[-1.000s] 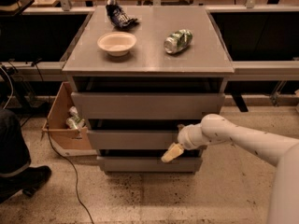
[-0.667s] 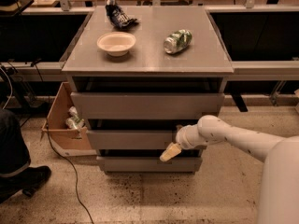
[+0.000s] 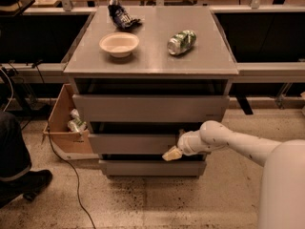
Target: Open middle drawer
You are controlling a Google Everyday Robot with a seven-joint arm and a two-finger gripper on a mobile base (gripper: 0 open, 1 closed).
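The grey cabinet (image 3: pixel 224 56) has three drawer fronts. The middle drawer (image 3: pixel 131 143) is the second front, plain grey with no handle, with a dark gap above it. My gripper (image 3: pixel 172 153) is at the right end of the middle drawer's front, its yellowish fingertips at the panel's lower edge. The white arm (image 3: pixel 238 144) reaches in from the right. The top drawer front (image 3: pixel 150 109) and the bottom drawer front (image 3: pixel 152 168) sit above and below it.
On the cabinet top stand a white bowl (image 3: pixel 119 44), a green can (image 3: pixel 181 42) lying on its side and a dark crumpled bag (image 3: pixel 121 14). A cardboard box (image 3: pixel 62 128) with rubbish stands left of the cabinet. A cable (image 3: pixel 66 175) runs across the floor. A person's leg (image 3: pixel 16 161) is at far left.
The gripper and arm have shifted slightly left along the middle drawer's front. The drawers look unchanged.
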